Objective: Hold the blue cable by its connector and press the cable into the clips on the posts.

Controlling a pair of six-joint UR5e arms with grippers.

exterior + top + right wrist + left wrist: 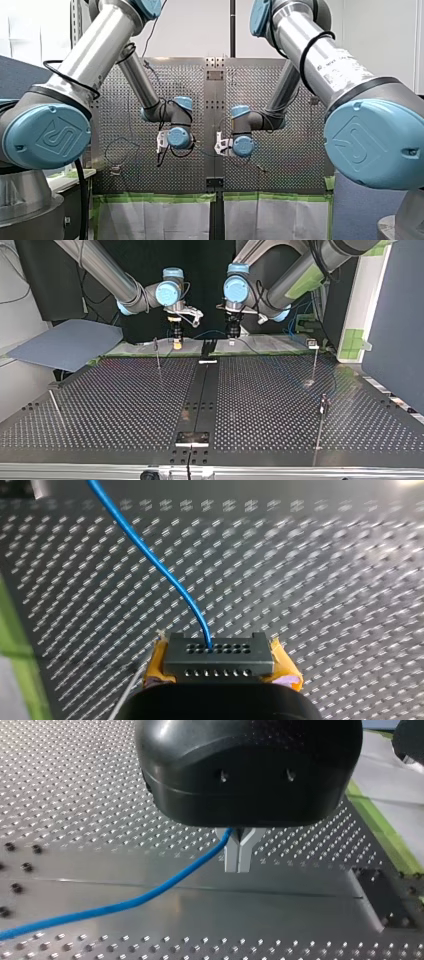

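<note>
Stretching across every view is a perforated metal counter (110, 405), split down its middle by a smooth dark strip (200, 390). It is edged with green tape (155, 197) on the side nearest the arms' bases, where a white sheet (150, 220) hangs in the front view. The top view shows the thin posts (315, 362) standing on the counter, well apart from one another. That view also shows a blue-grey board (65, 342) lying off the counter at its left, and a dark backdrop behind the arms. There my right arm (107, 272) and my left arm (295, 277) hang close together over the far edge, but how the jaws stand is too small to read. The wrist views settle it. The left jaws are narrow, their metal fingers (231, 857) pressed together on the blue cable (150, 892), which trails away low over the counter. The right jaws hold a black connector (217, 657) between yellow pads (155, 667), and the blue cable rises out of one of its holes.
</note>
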